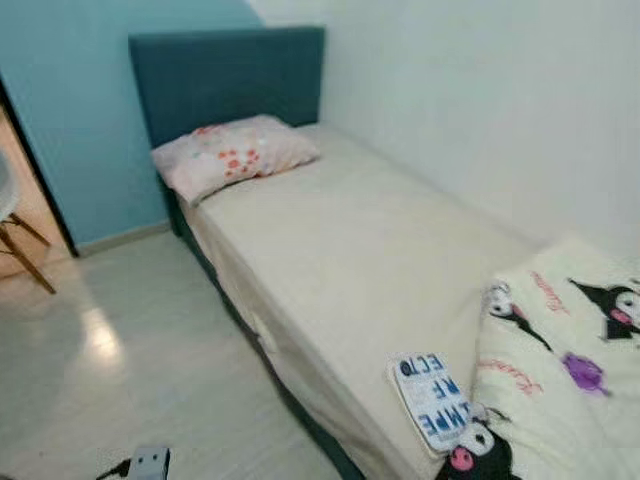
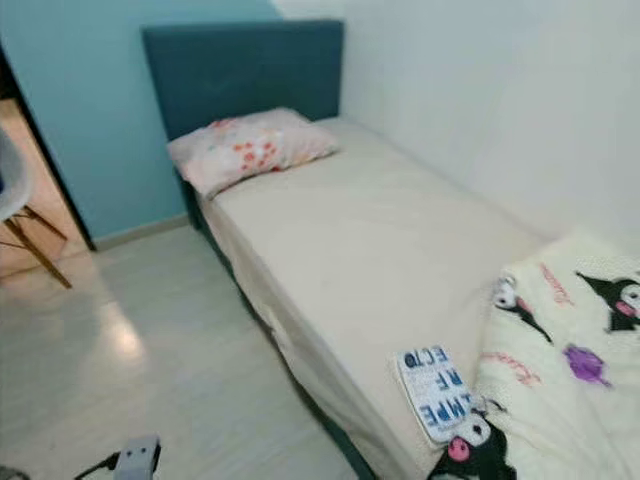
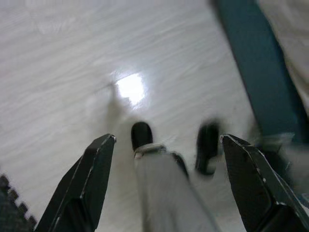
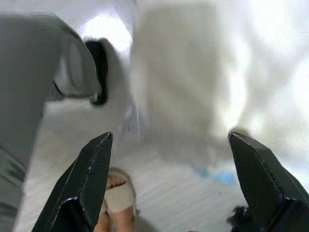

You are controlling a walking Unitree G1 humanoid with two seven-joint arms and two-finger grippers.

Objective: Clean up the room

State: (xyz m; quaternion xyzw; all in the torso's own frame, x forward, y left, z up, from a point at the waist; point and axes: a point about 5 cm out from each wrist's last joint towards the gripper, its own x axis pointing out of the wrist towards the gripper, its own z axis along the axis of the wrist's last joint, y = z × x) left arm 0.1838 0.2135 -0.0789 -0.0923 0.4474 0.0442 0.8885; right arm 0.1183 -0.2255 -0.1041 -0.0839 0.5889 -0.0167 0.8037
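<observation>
Left end effector (image 3: 166, 159) above floor (image 3: 58, 72)

White-blue booklet (image 1: 432, 398) flat on bed (image 1: 350, 250) beside blanket (image 1: 570, 370)

The bed (image 1: 380, 250) stands along the wall (image 1: 500, 90), its headboard (image 1: 225, 75) at the far end. On the bed, a pillow (image 1: 232, 155) lies against the headboard, a blanket (image 1: 570, 360) at the near end, a booklet (image 1: 432, 402) just left of the blanket. A chair (image 1: 15, 225) stands well left of the bed

Head views downward over bed (image 1: 370, 260)
</observation>
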